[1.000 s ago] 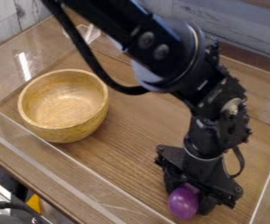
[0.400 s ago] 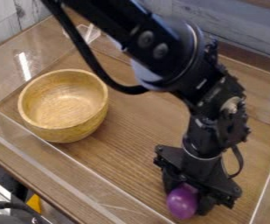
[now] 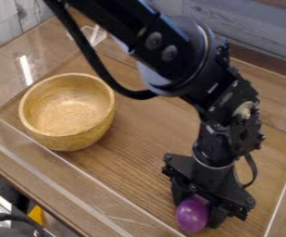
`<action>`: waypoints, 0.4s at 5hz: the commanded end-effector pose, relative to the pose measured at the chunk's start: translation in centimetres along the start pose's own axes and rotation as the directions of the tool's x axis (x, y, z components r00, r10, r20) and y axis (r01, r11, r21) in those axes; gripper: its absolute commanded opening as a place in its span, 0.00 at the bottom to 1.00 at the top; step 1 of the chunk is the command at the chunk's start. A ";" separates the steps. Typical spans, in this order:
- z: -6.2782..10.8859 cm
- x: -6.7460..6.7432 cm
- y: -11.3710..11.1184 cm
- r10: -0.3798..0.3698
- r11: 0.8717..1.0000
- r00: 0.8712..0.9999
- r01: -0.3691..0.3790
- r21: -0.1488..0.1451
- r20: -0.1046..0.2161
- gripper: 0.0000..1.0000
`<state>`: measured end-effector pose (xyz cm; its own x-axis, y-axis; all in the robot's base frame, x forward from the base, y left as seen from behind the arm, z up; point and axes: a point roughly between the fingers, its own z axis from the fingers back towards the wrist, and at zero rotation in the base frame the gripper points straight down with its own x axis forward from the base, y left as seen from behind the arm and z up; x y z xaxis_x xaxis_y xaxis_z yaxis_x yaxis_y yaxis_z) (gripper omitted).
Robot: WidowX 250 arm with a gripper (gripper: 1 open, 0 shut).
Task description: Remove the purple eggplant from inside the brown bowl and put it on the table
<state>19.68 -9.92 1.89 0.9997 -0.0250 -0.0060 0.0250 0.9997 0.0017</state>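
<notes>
Arm bent steeply down, fingers (image 3: 197,205) vertical, clamped around purple eggplant (image 3: 192,216) on table (image 3: 120,157).

view: single | raised, near, angled down | covers: table (image 3: 120,153)

Brown bowl (image 3: 68,111): light-tan wood, smooth rim, faint rings inside, satin finish. Table (image 3: 132,157) beneath the bowl: brown wood-grain, matt. Walls (image 3: 58,199) around the bowl: clear acrylic, glossy. Purple eggplant (image 3: 192,216), right of the bowl: glossy, probably plastic. Gripper (image 3: 207,194) above it: black, semi-matt plastic or metal.
</notes>
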 end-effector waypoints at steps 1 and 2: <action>1.3 0.9 -0.1 0.012 1.000 0.999 -0.011 -0.026 0.049 0.00; 1.3 0.9 0.0 0.015 1.000 0.999 -0.014 -0.026 0.046 0.00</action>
<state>19.69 -9.68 1.90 0.9998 -0.0170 -0.0129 0.0170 0.9999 0.0014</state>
